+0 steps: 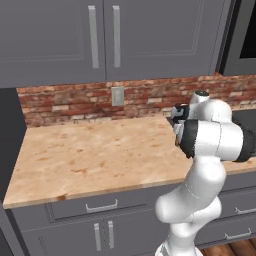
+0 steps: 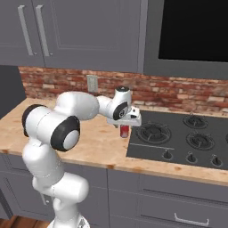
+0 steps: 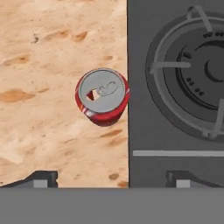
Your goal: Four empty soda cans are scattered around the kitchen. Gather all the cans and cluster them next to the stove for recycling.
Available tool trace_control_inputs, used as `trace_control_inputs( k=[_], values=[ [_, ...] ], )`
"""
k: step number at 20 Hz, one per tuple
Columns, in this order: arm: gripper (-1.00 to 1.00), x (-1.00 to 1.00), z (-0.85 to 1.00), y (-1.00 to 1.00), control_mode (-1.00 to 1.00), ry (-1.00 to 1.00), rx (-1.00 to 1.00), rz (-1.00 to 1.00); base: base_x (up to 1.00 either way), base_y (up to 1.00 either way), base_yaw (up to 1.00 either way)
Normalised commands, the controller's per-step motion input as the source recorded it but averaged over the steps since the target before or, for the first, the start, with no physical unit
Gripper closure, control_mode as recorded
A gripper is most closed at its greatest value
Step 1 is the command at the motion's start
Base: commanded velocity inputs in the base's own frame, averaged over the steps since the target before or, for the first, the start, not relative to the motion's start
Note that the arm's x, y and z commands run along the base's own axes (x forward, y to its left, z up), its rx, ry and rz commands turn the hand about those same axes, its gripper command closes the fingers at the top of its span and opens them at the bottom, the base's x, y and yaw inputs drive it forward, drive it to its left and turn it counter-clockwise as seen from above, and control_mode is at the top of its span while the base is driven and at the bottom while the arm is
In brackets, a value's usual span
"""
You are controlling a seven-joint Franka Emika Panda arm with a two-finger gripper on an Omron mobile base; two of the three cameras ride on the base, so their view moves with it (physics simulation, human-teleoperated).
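The soda can stands upright on the desk, its side right against the left edge of the stove (silver top facing my camera). My pincer hangs above it, open, jaws spread wide with one tip over the desk and one over the stove, touching nothing. I judge this can not yet delivered, so the grasping step is still ahead. Next I should come down over it, then close my jaws on it.
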Motion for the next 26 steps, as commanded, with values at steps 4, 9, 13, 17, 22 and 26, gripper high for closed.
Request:
trace_control_inputs(
  k=[4,9,13,17,22,26],
  values=[
    [-1.0,-1.0,0.35,0.0,-1.0,-0.04,0.0,0.0,0.0,0.0,0.0],
    [-1.0,-0.94,0.64,0.1,-1.0,-0.04,0.01,0.0,0.0,0.0,0.0],
    [-1.0,-0.81,0.71,0.31,-1.0,0.0,0.0,0.0,0.0,0.0,0.0],
    [-1.0,-0.6,0.63,0.51,-1.0,0.0,0.0,0.0,0.0,0.0,0.0],
    [-1.0,-0.49,0.09,0.41,-1.0,0.0,0.0,0.0,0.0,0.0,0.0],
    [-1.0,-0.15,-0.31,0.26,-1.0,-0.04,0.0,0.0,0.0,0.0,0.0]
  ],
)
